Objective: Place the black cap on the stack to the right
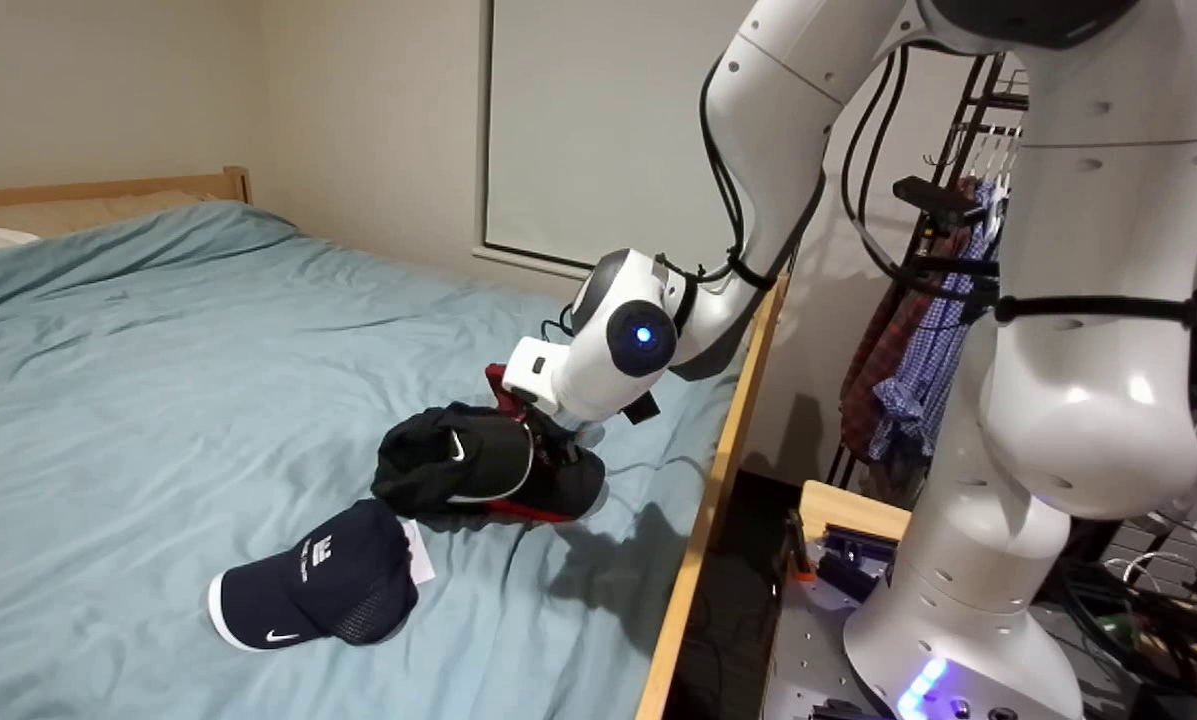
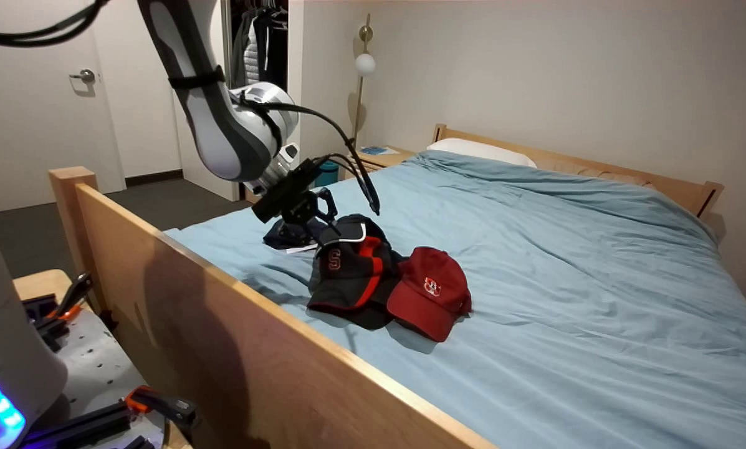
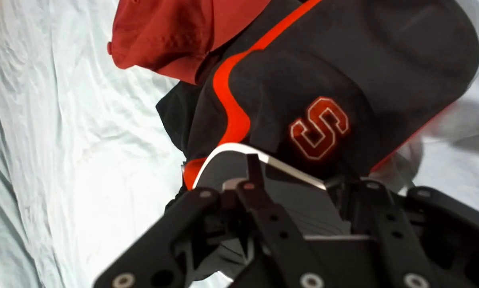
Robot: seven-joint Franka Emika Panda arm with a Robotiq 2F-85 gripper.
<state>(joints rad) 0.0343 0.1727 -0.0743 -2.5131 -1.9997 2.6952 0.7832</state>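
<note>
The black cap (image 1: 413, 465) has a small white swoosh and a pale-edged brim. It leans against and partly over the stack; its crown also shows in an exterior view (image 2: 368, 224) and its brim in the wrist view (image 3: 303, 200). The stack has a black cap with a red S and red stripe (image 2: 348, 277), which also shows in the wrist view (image 3: 383, 52), and a red cap (image 2: 432, 290) beside and overlapping it. My gripper (image 3: 297, 172) has its fingers apart over the black cap's brim; it also shows in an exterior view (image 2: 328, 229). Its fingertips are partly hidden in an exterior view (image 1: 558, 440).
A lone navy cap with white logos (image 1: 333, 580) lies near the black cap with a white tag beside it. The caps lie on a blue bed cover (image 2: 566, 262). A raised wooden footboard (image 2: 273, 324) runs between the robot base and the caps.
</note>
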